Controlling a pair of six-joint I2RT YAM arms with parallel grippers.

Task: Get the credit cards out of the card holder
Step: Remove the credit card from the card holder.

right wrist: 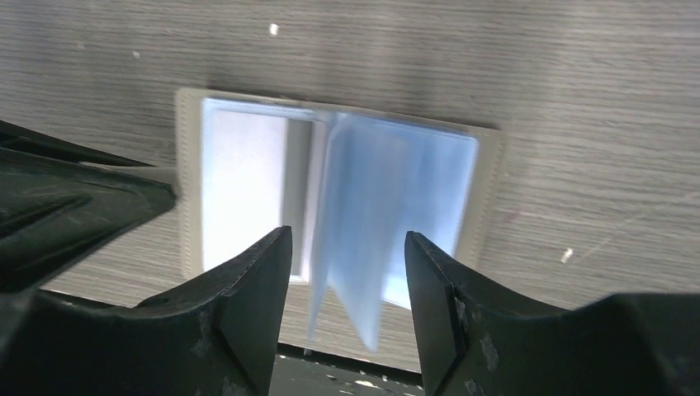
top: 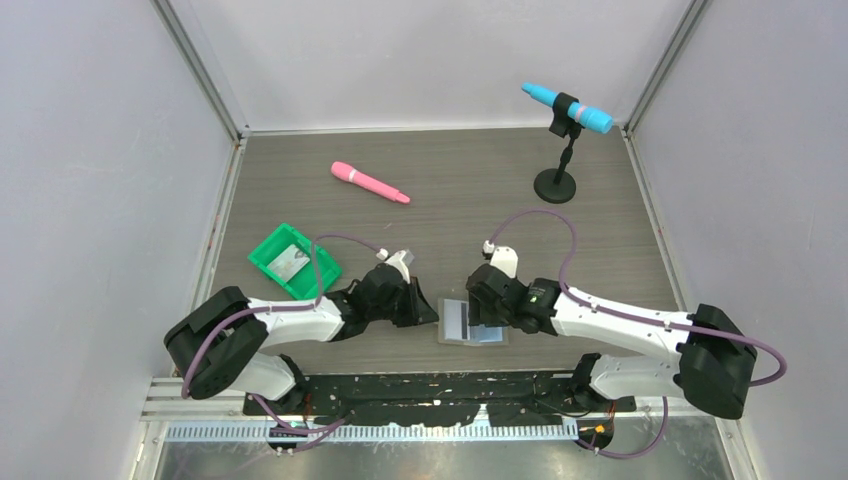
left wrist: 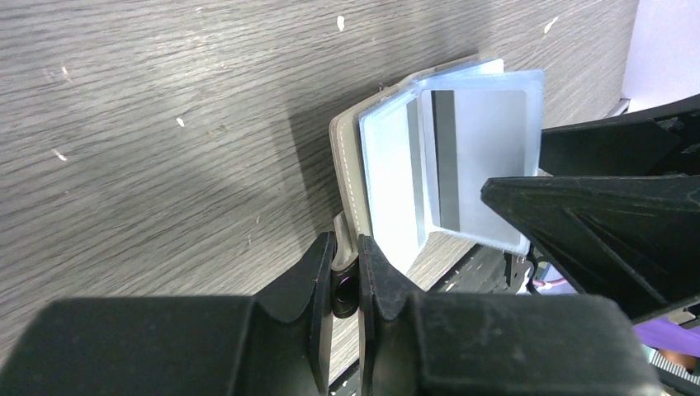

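The grey card holder (top: 455, 322) lies open near the table's front edge, between both grippers. Its pale blue pockets stand up from the spine (right wrist: 371, 190). A pale credit card with a dark stripe (left wrist: 483, 140) sits inside one pocket. My left gripper (top: 428, 312) is at the holder's left edge, shut on its grey snap tab (left wrist: 345, 247). My right gripper (top: 486, 318) hovers over the holder, open (right wrist: 347, 264), with several loose pocket leaves standing between its jaws, untouched. Another pale card (top: 290, 264) lies in the green tray.
The green tray (top: 268, 252) sits behind the left arm. A pink microphone (top: 370, 183) lies at the back centre. A blue microphone (top: 566, 108) is clipped on a black stand (top: 555, 185) at the back right. Grey walls close in three sides.
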